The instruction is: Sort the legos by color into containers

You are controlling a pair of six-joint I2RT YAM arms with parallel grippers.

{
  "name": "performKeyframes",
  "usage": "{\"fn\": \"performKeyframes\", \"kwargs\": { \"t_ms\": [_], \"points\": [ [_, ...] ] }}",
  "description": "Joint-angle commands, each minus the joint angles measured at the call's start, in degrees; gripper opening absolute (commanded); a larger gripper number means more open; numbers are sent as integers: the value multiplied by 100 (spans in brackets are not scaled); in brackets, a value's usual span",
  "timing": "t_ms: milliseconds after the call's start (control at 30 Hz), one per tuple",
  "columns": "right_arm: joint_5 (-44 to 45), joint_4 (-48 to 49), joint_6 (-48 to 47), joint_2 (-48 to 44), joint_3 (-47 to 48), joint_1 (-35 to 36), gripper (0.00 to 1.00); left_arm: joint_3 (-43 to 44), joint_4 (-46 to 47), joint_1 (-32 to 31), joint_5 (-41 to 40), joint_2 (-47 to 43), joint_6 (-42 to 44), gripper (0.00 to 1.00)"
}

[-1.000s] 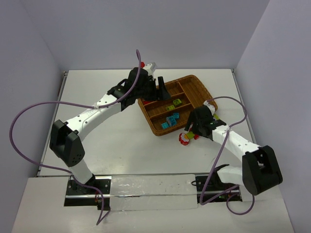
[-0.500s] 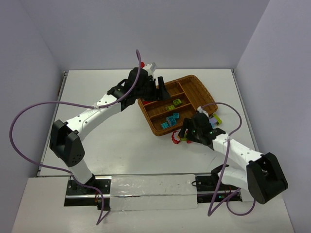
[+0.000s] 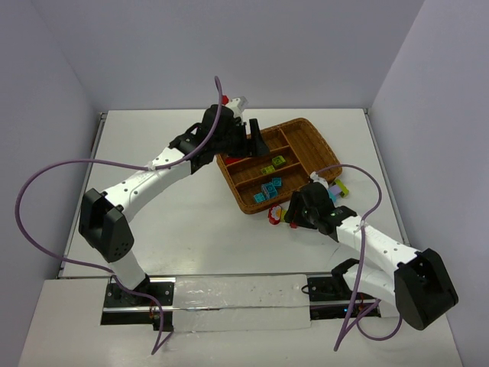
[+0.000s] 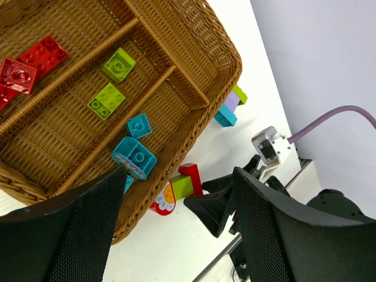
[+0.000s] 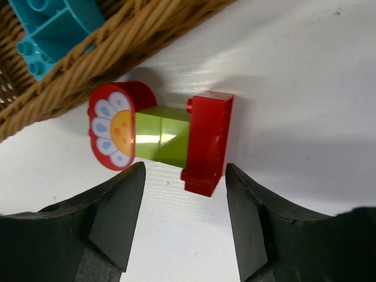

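Observation:
The brown wicker tray (image 3: 313, 134) holds red bricks (image 4: 41, 53) in one slot, yellow-green bricks (image 4: 107, 101) in the middle slot and cyan bricks (image 4: 134, 157) in the near slot. A joined piece lies on the table against the tray's near rim (image 5: 135, 29): a red flower brick (image 5: 114, 126), a green brick (image 5: 161, 141) and a red brick (image 5: 205, 144). It also shows in the top view (image 3: 273, 216). My right gripper (image 5: 183, 176) is open, its fingers either side of this piece, just short of it. My left gripper (image 3: 248, 141) is open and empty above the tray's far-left end.
A small cluster of purple, green and cyan bricks (image 3: 336, 186) lies on the table off the tray's right side; it also shows in the left wrist view (image 4: 229, 106). The right arm's purple cable loops above it. Walls close the table at the back and right.
My right gripper has moved left along the tray's near edge up to the flower piece, which has slid slightly left. The left arm has not moved.

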Motion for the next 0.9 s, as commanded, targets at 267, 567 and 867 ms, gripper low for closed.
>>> {"fn": "performKeyframes", "kwargs": {
  "t_ms": [267, 567, 867],
  "points": [
    [240, 101, -37, 369, 43, 86, 51, 353, 64, -84, 98, 116, 48, 80],
    [357, 40, -121, 505, 201, 148, 43, 367, 52, -93, 68, 108, 48, 80],
    [549, -51, -7, 475, 213, 184, 23, 344, 60, -93, 75, 108, 41, 80]
  ]
}}
